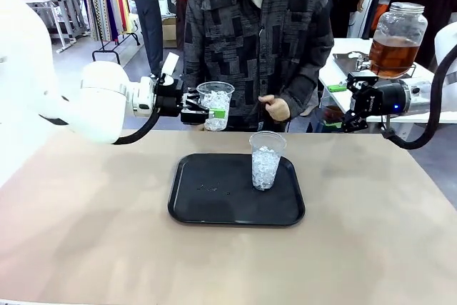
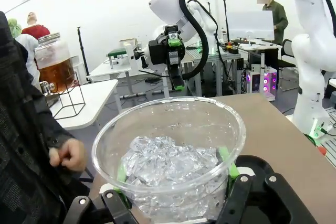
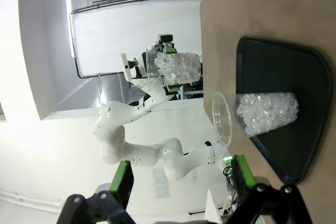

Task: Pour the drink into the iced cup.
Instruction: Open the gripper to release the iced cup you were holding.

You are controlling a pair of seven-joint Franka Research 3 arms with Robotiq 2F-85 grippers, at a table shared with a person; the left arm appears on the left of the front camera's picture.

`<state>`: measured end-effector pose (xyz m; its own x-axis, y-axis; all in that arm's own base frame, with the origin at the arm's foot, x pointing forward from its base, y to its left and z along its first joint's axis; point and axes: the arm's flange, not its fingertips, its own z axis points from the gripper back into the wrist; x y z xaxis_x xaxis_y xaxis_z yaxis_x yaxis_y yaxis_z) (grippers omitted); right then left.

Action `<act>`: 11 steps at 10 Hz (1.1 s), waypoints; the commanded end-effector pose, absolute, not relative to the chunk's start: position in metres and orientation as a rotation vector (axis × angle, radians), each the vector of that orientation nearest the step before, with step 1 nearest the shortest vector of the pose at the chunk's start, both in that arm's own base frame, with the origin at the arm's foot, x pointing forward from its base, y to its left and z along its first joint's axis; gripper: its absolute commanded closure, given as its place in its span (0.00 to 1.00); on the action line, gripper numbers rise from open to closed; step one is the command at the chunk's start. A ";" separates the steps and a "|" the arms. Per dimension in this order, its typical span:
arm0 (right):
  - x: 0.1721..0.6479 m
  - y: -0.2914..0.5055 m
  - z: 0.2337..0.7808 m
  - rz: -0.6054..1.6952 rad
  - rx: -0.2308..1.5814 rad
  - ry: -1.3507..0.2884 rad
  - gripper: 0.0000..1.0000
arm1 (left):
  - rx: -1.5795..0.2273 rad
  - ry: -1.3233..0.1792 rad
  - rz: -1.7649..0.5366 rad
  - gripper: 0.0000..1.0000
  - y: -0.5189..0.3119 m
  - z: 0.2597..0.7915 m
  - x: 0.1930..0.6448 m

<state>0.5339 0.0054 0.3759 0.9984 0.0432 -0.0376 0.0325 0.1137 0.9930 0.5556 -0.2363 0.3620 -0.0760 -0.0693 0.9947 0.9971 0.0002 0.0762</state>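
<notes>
My left gripper is shut on a clear iced cup, held upright above the table's far edge in front of the person. In the left wrist view the green pads press both sides of that cup. A second iced cup stands at the right of a black tray. The drink, amber in a lidded glass dispenser jar, stands on a white side table at the far right. My right gripper hangs open and holds nothing, below and to the left of the jar. The right wrist view has its open fingers facing the tray cup.
The person stands at the far side of the table, one hand loosely closed just right of the held cup. The jar rests on a wire stand. Bare tabletop surrounds the tray.
</notes>
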 end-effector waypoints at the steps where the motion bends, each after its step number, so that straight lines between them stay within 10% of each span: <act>1: 0.534 0.005 0.377 0.006 1.454 0.055 0.00 | -1.118 -1.224 -1.304 0.20 -0.239 0.365 0.554; 11: 0.534 0.005 0.377 0.006 1.454 0.055 0.00 | -1.118 -1.224 -1.304 0.20 -0.239 0.365 0.554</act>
